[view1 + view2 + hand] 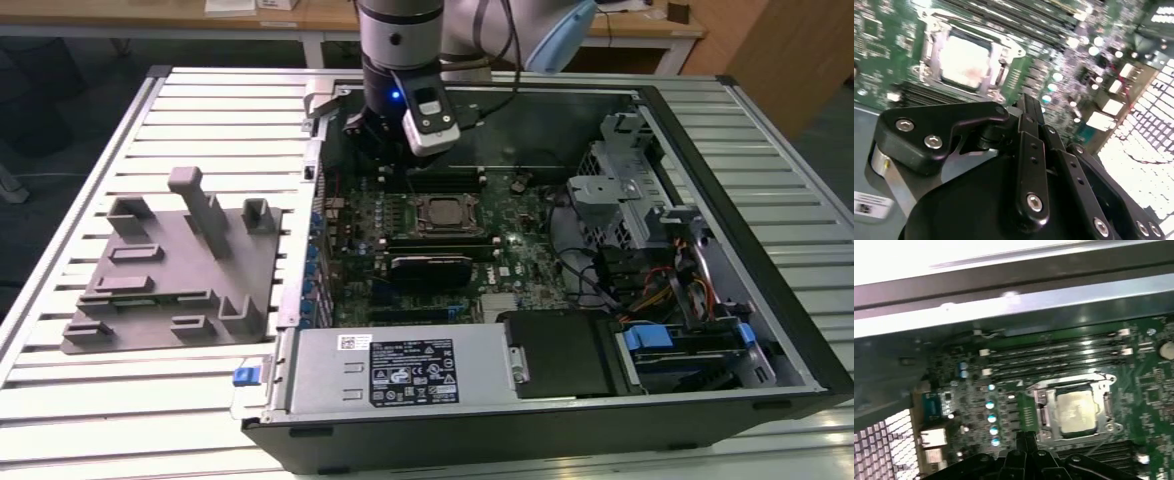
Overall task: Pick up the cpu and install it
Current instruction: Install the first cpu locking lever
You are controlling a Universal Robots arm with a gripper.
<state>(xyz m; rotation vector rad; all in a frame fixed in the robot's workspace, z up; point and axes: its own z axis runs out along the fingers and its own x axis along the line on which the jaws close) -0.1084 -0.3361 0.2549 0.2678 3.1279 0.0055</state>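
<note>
One cpu [1076, 412], a pale silvery square, sits in the socket [1074, 410] just ahead of the hand [1029, 107], which is clenched on nothing.

silvery square cpu [1077, 411], flat in socket [1041, 412]

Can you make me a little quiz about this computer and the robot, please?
1. True or false: the cpu sits in the socket on the motherboard.
2. Which is beside the computer case, on the exterior view's left? A) a grey fixture block B) a keyboard C) a red box
3. Fill in: the tool hangs over the ____.

Key
1. True.
2. A, the grey fixture block.
3. Motherboard.
</note>
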